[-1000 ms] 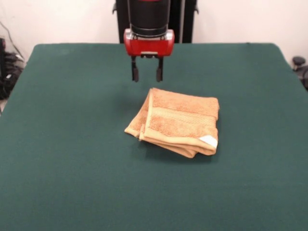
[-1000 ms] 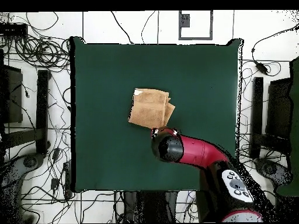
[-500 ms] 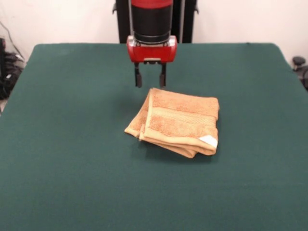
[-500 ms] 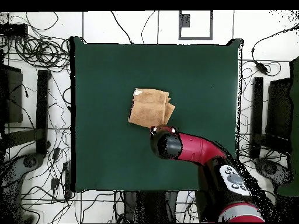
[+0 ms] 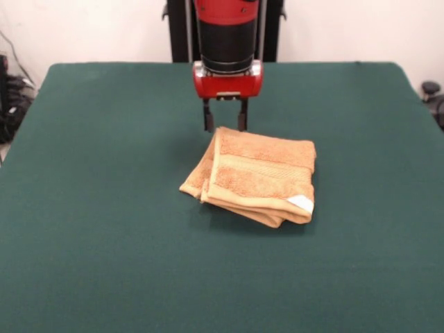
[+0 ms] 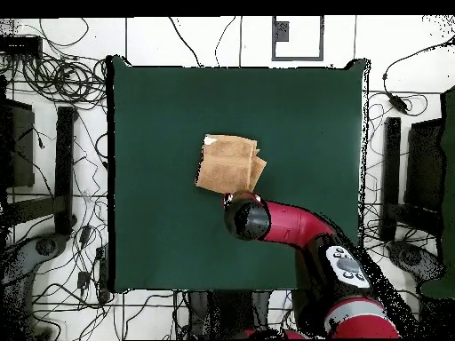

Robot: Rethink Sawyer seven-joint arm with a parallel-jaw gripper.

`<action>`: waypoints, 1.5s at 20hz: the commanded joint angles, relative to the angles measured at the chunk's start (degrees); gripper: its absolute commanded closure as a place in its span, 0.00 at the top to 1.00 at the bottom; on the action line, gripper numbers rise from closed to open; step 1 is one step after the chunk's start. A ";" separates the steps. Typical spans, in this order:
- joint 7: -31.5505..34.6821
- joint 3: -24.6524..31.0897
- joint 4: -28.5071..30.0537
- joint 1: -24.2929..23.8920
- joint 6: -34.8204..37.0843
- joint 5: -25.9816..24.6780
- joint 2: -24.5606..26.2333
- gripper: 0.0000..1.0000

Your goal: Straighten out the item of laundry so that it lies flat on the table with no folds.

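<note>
The folded towel [image 5: 257, 177] lies near the middle of the green counter [image 5: 104, 208]. The end effector [image 5: 224, 123], its 2 fingers spread, hangs just at the towel's far edge.

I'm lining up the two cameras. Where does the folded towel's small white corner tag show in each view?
Front view: white tag on the towel's lower right corner, the side away from the gripper.
Overhead view: white tag on the towel's upper left corner; towel lies near the table's middle.
Shared landmark: the gripper at one towel edge.
</note>
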 commanded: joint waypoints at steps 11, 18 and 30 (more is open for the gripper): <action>4.06 4.66 -8.01 3.23 5.16 0.16 0.38 1.00; 3.01 5.81 -10.76 2.24 7.46 0.81 1.50 1.00; 3.21 6.51 -12.76 1.84 8.13 0.74 3.09 1.00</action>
